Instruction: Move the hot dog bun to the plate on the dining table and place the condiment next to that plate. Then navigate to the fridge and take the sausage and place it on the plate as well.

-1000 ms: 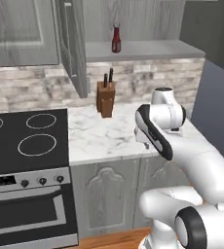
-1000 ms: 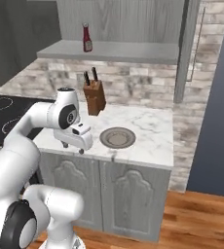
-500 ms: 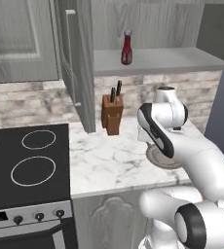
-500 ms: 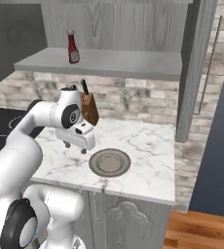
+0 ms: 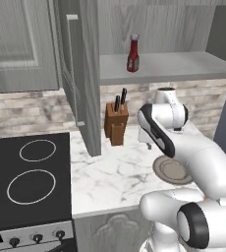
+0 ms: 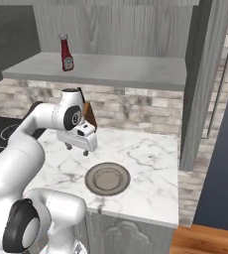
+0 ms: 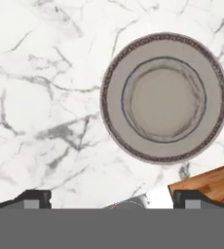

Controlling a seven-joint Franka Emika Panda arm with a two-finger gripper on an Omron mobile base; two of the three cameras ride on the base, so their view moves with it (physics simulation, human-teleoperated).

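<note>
The jaws stood wide apart, empty, above the table (image 6: 150,163) near a grey dish (image 7: 164,97). The arm hid part of the dish; the bottle (image 5: 133,53) stood on the shelf (image 5: 183,66).

A grey-brown round dish (image 6: 107,178) is sitting empty near the front edge of the marble counter (image 6: 150,163), its patterned rim showing clearly from above (image 7: 165,97). A wooden knife block (image 5: 116,124) is standing at the counter's back edge against the stone backsplash, dark handles poking up. The black stove (image 5: 26,179) is lying alongside at the counter's left end.
</note>
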